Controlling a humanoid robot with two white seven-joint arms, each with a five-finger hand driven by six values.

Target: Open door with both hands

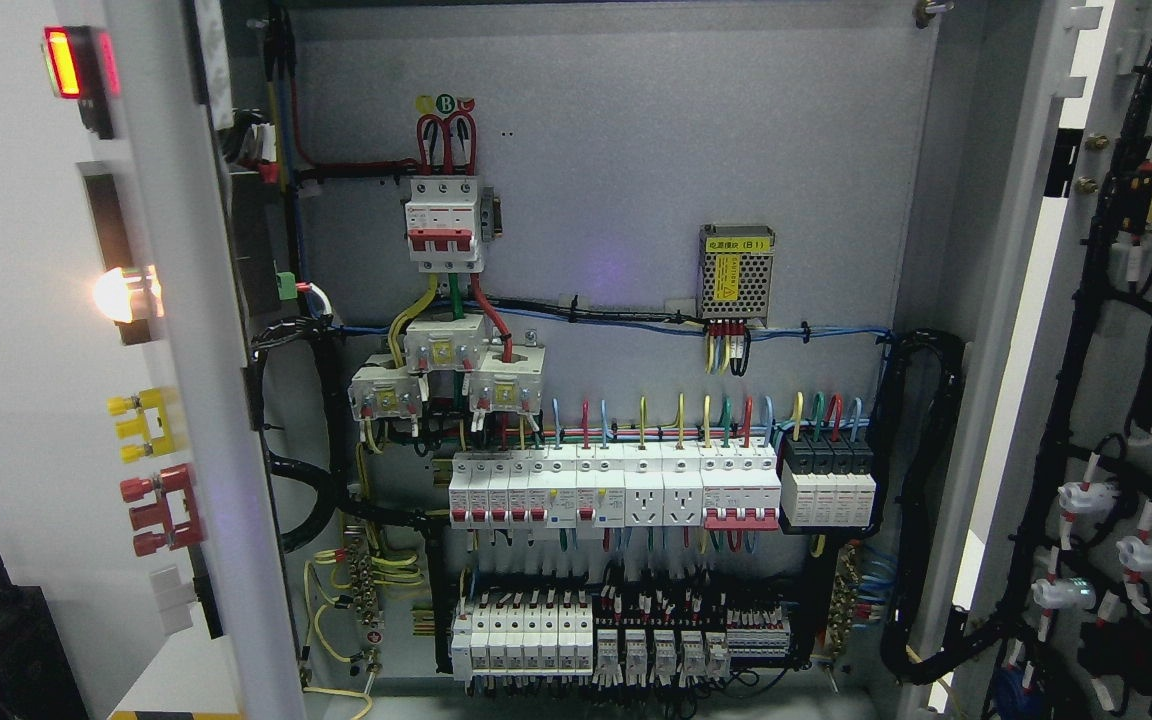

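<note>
The grey metal electrical cabinet (616, 150) stands open, its grey right door swung wide, its grey left door only partly open: the left door (191, 400) lies at the cabinet's left edge, and the right door (1126, 400), its inner face strung with black cable bundles, lies at the cabinet's right edge. Inside, a white three-pole breaker with red levers (444, 222) sits above rows of white breakers (616, 490). Neither hand appears, so their state cannot be told.
</note>
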